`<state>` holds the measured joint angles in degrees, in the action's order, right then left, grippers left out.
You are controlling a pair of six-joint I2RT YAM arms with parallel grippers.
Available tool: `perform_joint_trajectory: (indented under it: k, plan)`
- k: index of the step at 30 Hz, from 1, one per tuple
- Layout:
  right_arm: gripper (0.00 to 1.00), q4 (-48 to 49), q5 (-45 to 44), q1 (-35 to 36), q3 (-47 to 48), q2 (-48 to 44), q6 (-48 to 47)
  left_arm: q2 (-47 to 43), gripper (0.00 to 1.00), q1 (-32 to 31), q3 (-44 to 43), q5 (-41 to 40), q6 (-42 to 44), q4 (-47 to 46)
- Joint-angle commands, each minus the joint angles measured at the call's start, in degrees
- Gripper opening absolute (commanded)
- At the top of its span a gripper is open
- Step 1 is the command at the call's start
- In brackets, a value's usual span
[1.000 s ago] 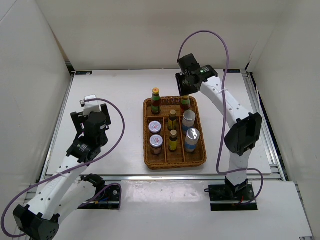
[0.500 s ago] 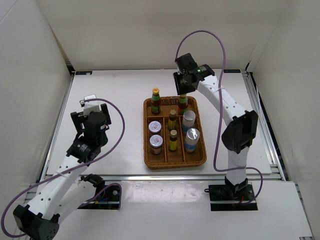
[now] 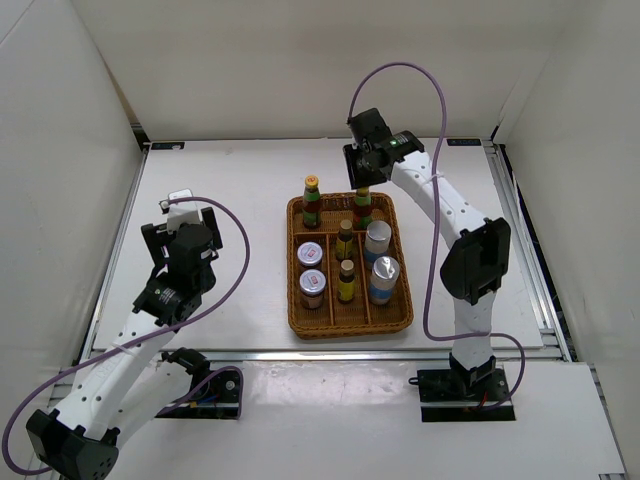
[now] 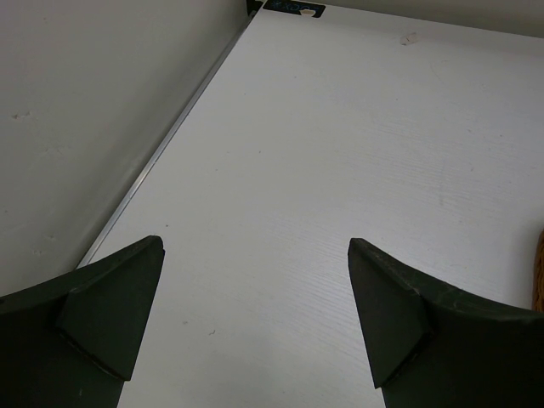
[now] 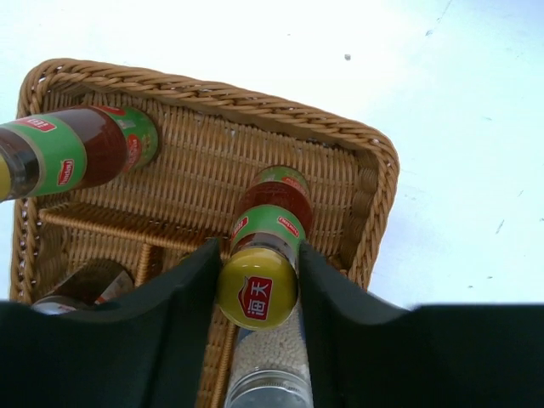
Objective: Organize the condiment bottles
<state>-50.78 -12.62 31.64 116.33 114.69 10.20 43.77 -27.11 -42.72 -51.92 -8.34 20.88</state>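
In the far compartment of the wicker tray [image 3: 349,328], toward its right corner, the right claw [image 5: 256,280] is opening around a tall yellow-capped bottle [image 5: 270,223], one finger on each side just below the cap. Whether its base rests on the weave I cannot tell. The second tall bottle [image 3: 311,203] stands at that compartment's left end. Nearer, the jars [image 3: 311,254], small brown bottles [image 3: 345,240] and silver-topped cylinders [image 3: 377,240] fill three lanes in pairs. The left claw [image 4: 255,323] hangs over bare counter [image 4: 340,170], jaws wide apart.
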Motion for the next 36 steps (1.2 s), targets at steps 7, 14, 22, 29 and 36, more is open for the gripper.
perform_joint_trajectory:
  k: [7, 14, 22, 29, 36]
  plan:
    - [0.80, 3.76, -3.29, 0.27, -0.41, -2.89, 0.35, -0.70, 1.00, 0.22, 0.27, -0.99, 0.25, -1.02]
    - [0.90, 3.76, -4.95, 0.27, -0.41, -3.42, 0.35, -0.70, 1.00, 0.22, 0.27, -0.99, 0.25, -1.02]
    - [0.98, 3.76, -7.59, 0.27, 1.97, -4.65, -0.70, -0.17, 1.00, 0.22, 0.27, -0.46, 0.25, -1.02]
    - [0.99, 3.76, -11.19, 0.27, 1.97, -9.39, -1.40, -0.17, 1.00, 0.22, 0.80, -0.46, 0.25, -1.02]
    - [0.99, 2.00, -12.60, 0.27, -7.14, -20.37, -3.78, 1.58, 1.00, 0.22, 0.80, -0.46, 0.25, -1.02]
